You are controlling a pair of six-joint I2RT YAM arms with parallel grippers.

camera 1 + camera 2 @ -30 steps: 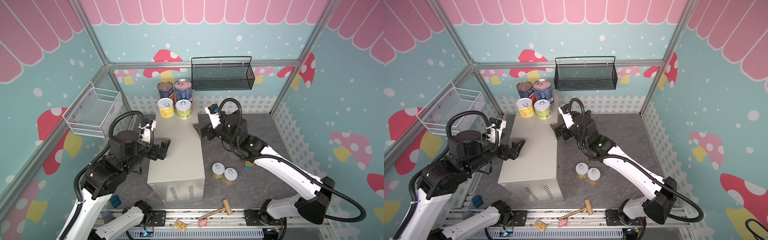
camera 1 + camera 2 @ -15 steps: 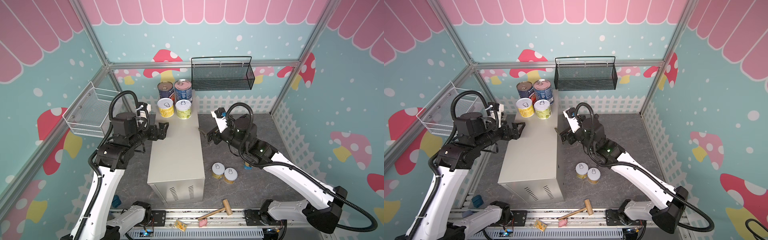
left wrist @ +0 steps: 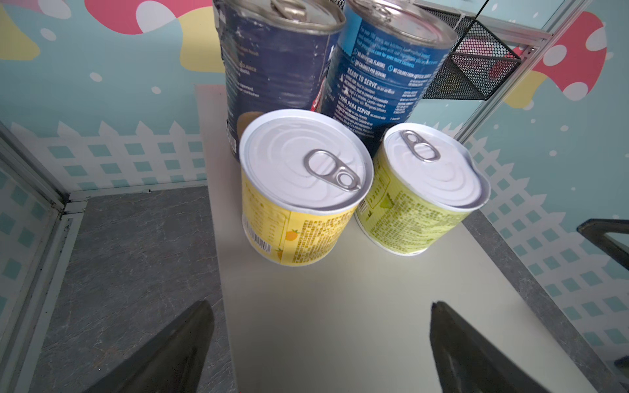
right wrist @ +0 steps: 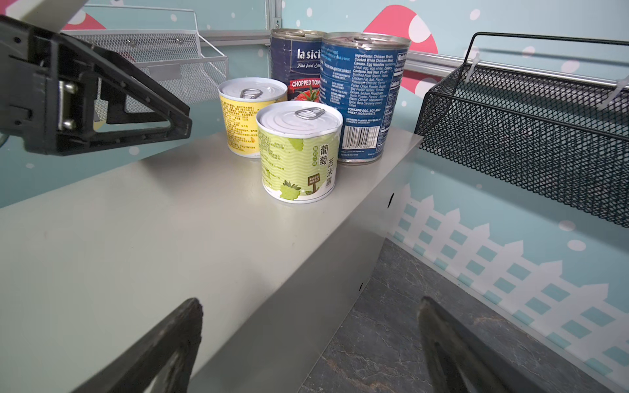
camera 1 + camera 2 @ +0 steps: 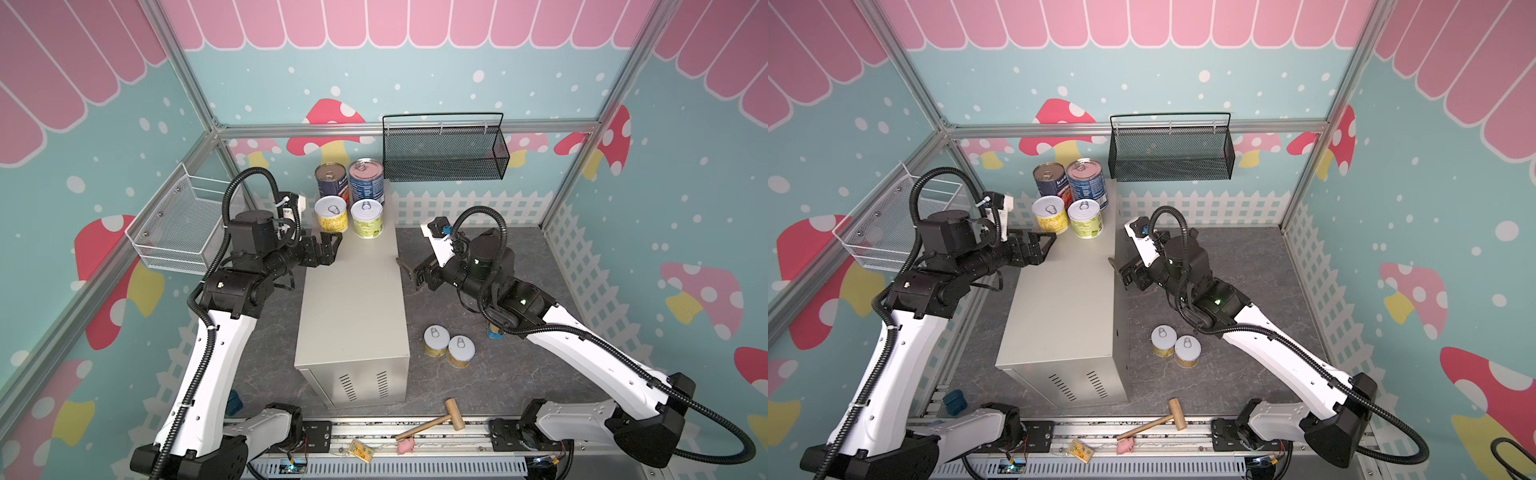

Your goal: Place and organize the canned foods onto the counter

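The counter (image 5: 353, 307) (image 5: 1067, 307) is a beige-grey box in the middle of both top views. At its far end stand canned foods: two tall blue cans (image 5: 331, 178) (image 5: 366, 179) and, in front of them, a short yellow can and a short green one. Two more short cans (image 5: 436, 340) (image 5: 460, 352) stand on the floor to the counter's right. My left gripper (image 5: 334, 248) (image 3: 320, 306) hovers open over the counter's left edge, just short of the yellow can (image 3: 303, 190). My right gripper (image 5: 409, 272) (image 4: 309, 303) is open and empty at the counter's right edge.
A black mesh basket (image 5: 444, 151) hangs on the back wall and a white wire basket (image 5: 183, 224) on the left wall. A wooden mallet (image 5: 432, 419) lies at the front rail. A small blue and yellow thing (image 5: 494, 332) is mostly hidden under my right arm.
My left gripper has moved from beside the counter's middle up toward its far end, near the short yellow and green cans. My right arm has shifted slightly right and nearer. Both grippers stayed open.
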